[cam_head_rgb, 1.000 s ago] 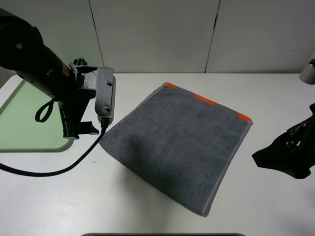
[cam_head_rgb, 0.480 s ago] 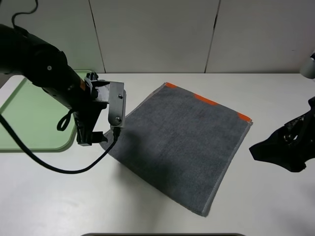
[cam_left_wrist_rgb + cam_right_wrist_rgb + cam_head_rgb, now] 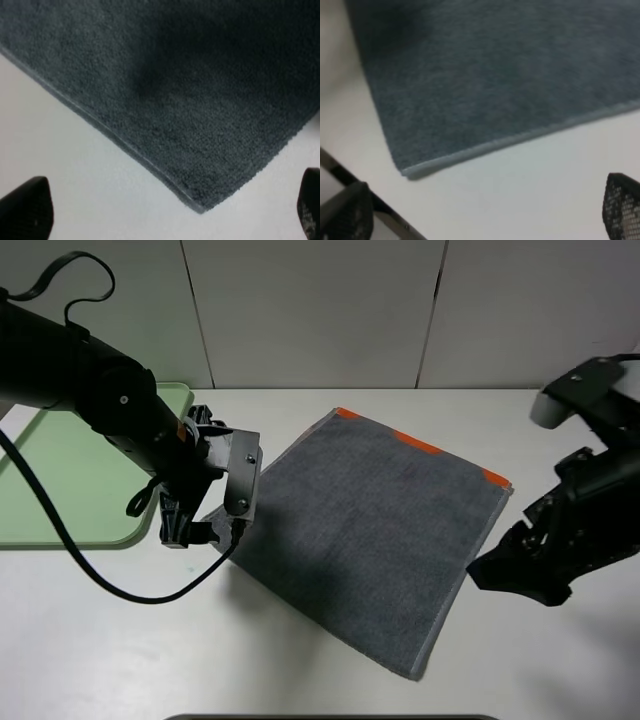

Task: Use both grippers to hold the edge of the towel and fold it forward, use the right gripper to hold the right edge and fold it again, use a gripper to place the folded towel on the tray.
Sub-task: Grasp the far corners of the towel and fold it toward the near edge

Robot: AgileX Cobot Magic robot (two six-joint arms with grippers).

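Observation:
The towel (image 3: pixel 365 530) lies flat on the white table, grey face up, with orange patches along its far edge. My left gripper (image 3: pixel 190 532) hovers at the towel's left corner, just right of the tray (image 3: pixel 50 490). In the left wrist view that corner (image 3: pixel 200 205) sits between the wide-apart fingertips (image 3: pixel 27 210) of the open left gripper (image 3: pixel 167 212). My right gripper (image 3: pixel 492 575) hangs beside the towel's right edge (image 3: pixel 470 570). The right wrist view shows that hem (image 3: pixel 520 140) and the near corner ahead of the open right gripper (image 3: pixel 485 210), with nothing between its fingers.
The pale green tray holds nothing and sits at the table's left side, partly behind the left arm (image 3: pixel 100 390). A black cable (image 3: pixel 110 585) loops from that arm onto the table. A dark strip (image 3: pixel 330 717) marks the front edge. White wall panels stand behind.
The left arm has moved slightly right and lower at the towel's left corner. The right arm has moved left and come further into view beside the right edge.

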